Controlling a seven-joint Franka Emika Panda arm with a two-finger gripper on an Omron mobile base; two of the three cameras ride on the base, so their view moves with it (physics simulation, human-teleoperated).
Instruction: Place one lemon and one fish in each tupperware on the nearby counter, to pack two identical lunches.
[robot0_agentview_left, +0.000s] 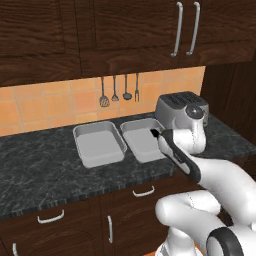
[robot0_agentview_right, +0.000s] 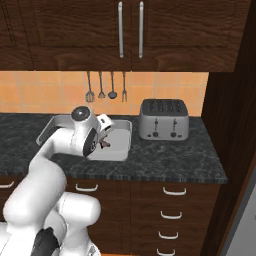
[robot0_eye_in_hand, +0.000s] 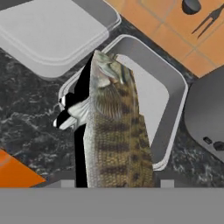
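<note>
My gripper (robot0_agentview_right: 104, 141) is shut on a fish (robot0_eye_in_hand: 116, 131), a slender olive, speckled body that hangs head-down between the fingers. It hovers above the right tupperware (robot0_eye_in_hand: 175, 87), a shallow light-grey tray. The fish hides part of that tray's floor, and the part that shows is bare. The left tupperware (robot0_agentview_left: 98, 144) lies right beside it and is bare inside. Both trays rest on the black marbled counter (robot0_agentview_left: 45, 170). In the left base view my hand (robot0_agentview_left: 156, 134) sits over the right tray (robot0_agentview_left: 140, 142). The lemon is out of view.
A steel toaster (robot0_agentview_right: 163, 119) stands on the counter just right of the trays, close to my wrist (robot0_agentview_left: 195, 115). Utensils (robot0_agentview_left: 120, 92) hang on the orange tiled wall behind. Dark upper cabinets overhang, and a tall dark panel closes the right end.
</note>
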